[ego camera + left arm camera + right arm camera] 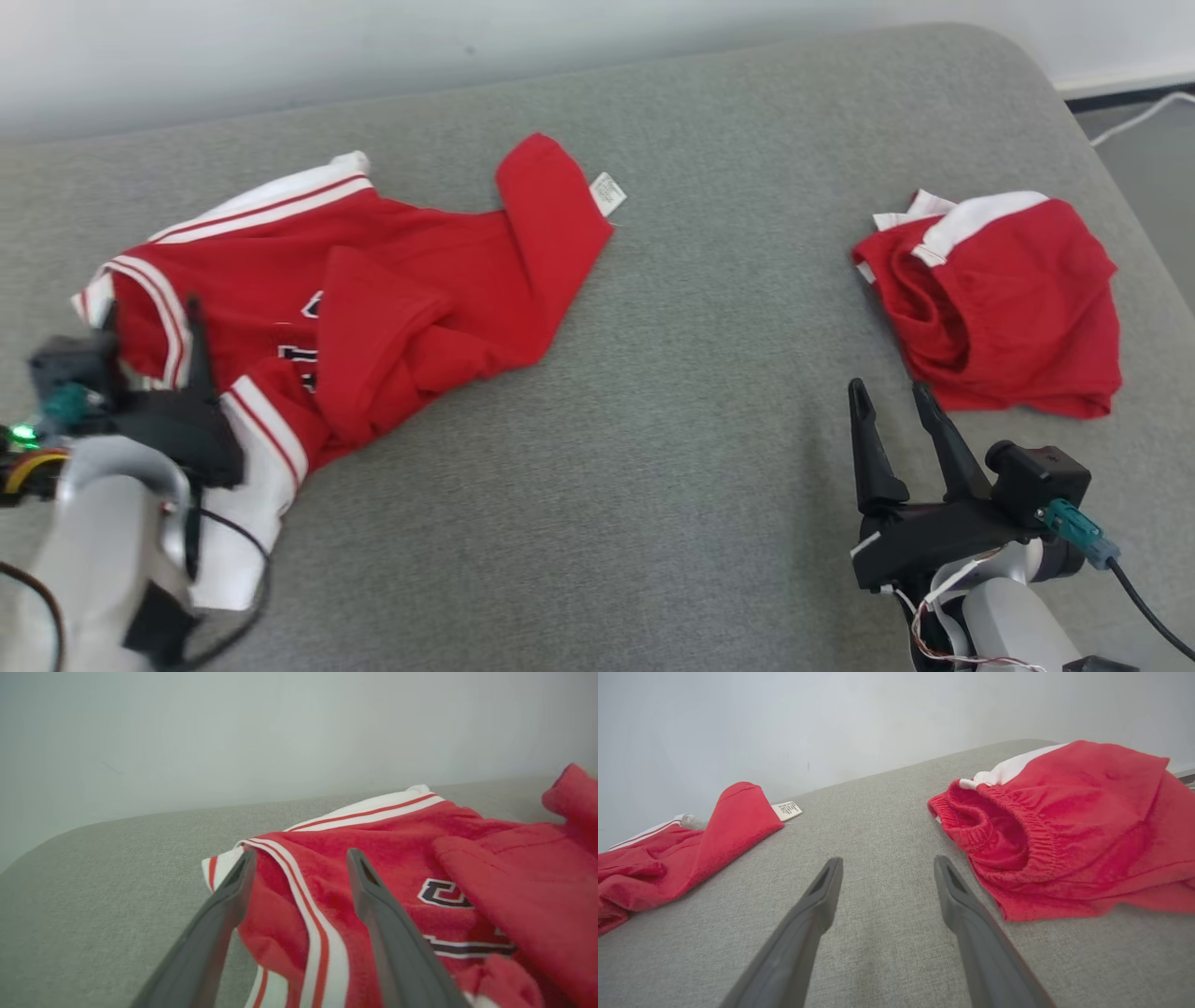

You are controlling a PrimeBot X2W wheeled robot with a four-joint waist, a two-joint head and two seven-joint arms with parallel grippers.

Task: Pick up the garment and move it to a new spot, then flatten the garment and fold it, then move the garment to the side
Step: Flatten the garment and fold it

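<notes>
Currently left end effector (154,341) near left edge of grey woven fabric surface (709,373), 2 fingers spread wide, gripping nothing, tips over striped edge of crumpled red jersey with white-and-red trim (420,271). Jersey lies on surface's left half, small white label (608,193) at its far corner. Right end effector (887,392) spread wide too, empty, just beside bunched red shorts with white band (1008,299) on right half
</notes>
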